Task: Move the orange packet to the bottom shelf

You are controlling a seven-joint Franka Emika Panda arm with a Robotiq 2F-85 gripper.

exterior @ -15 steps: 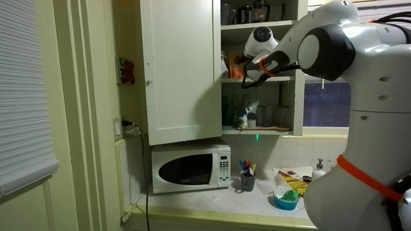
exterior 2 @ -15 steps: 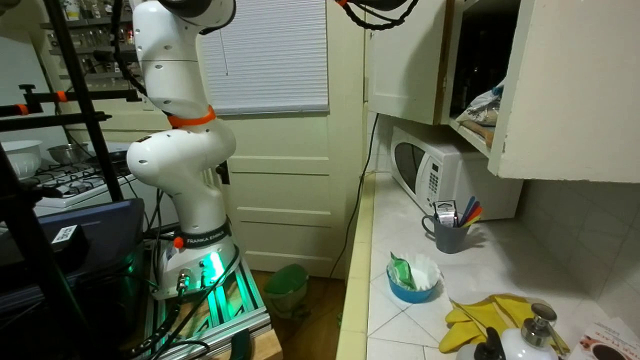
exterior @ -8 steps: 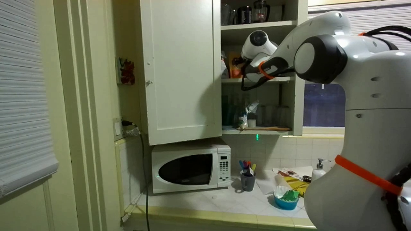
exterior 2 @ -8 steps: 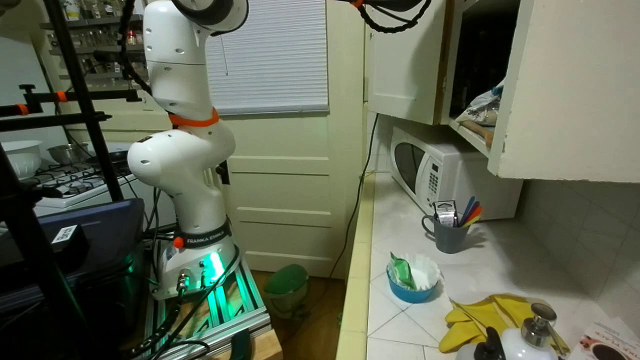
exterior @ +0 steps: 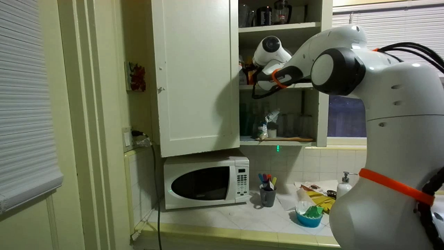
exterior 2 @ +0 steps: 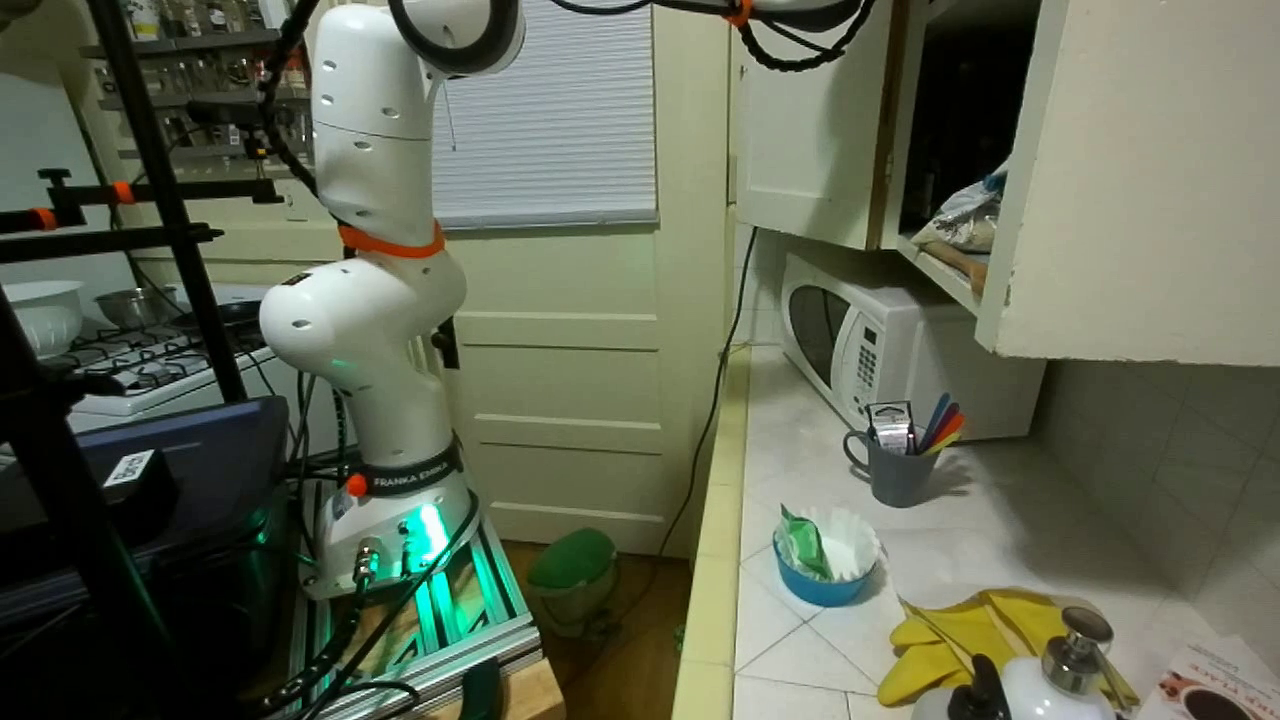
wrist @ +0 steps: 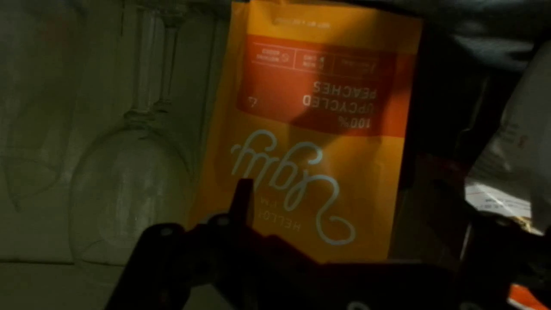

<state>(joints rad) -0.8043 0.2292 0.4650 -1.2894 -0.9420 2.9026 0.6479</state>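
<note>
From left to right in the wrist view came a wine glass [wrist: 129,189], the orange packet [wrist: 316,137] and a white bag [wrist: 516,150]. The end effector [wrist: 357,202] had its fingers [wrist: 242,200] well apart with nothing clamped between them; one overlapped the packet's printed face, while its partner, deep in shadow, seemed to lie past the packet's other edge. Whether either touched it could not be told.

In an exterior view, the cabinet door [exterior: 196,76] at the left hung open, just as it had a second earlier. To its right the packet was on the middle shelf [exterior: 245,87], one level above its goal, and showed as only a sliver, since the arm [exterior: 385,100] had come across it. Beneath, the bottom shelf [exterior: 249,142] was unchanged, a crumpled plastic bag [exterior: 273,116] standing on it. Farthest right, the body of the arm had dropped lower and, in both exterior views, had reached farther in.

That put the task, it seemed, at the final approach: the grasp was not yet made and the carry down not begun. A small sideways correction was probably needed first, or that overlapping finger could push the packet deeper in.
</note>
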